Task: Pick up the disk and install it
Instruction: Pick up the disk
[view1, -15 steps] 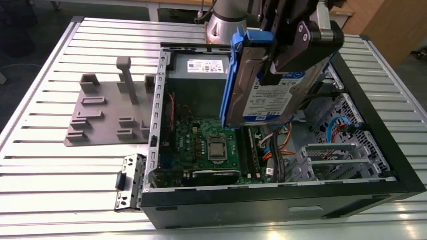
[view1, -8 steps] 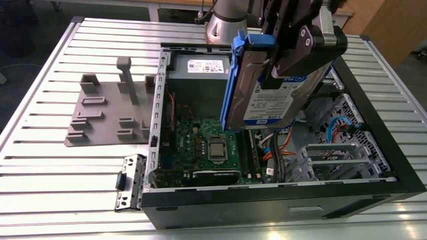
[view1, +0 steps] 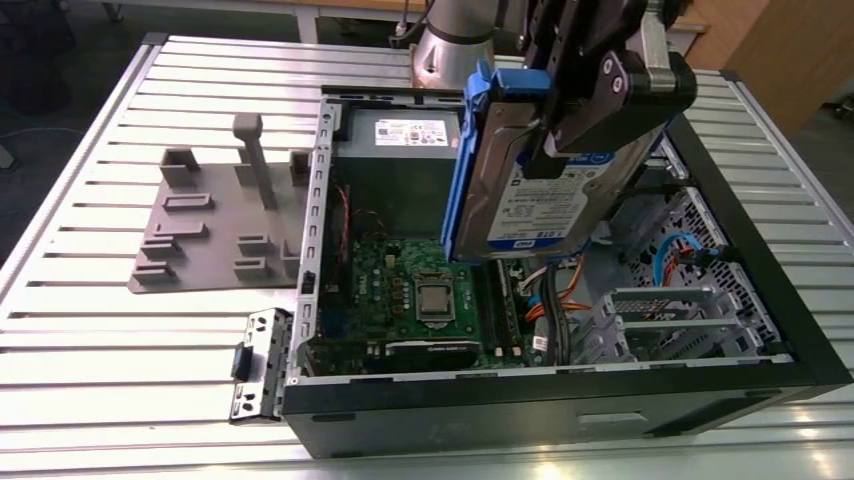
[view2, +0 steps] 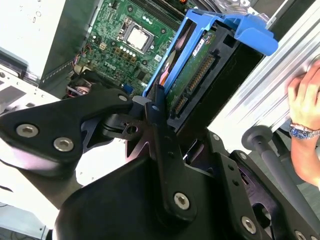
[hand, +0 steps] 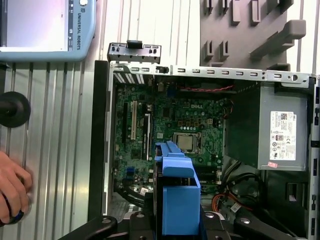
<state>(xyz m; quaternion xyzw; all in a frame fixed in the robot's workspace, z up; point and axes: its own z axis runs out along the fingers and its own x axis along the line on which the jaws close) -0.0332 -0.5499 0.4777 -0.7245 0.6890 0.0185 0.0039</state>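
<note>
Your gripper (view1: 567, 140) is clenched on the disk (view1: 527, 205), holding it on edge above the open case (view1: 534, 400), over the motherboard (view1: 416, 290). It looks clear of the board, though depth is hard to judge. The disk's white-and-blue label (view1: 541, 215) faces the exterior view. The power supply (view1: 400, 135) bears a white label. A hand (view2: 304, 97) rests on the table (view1: 134, 330).
</note>
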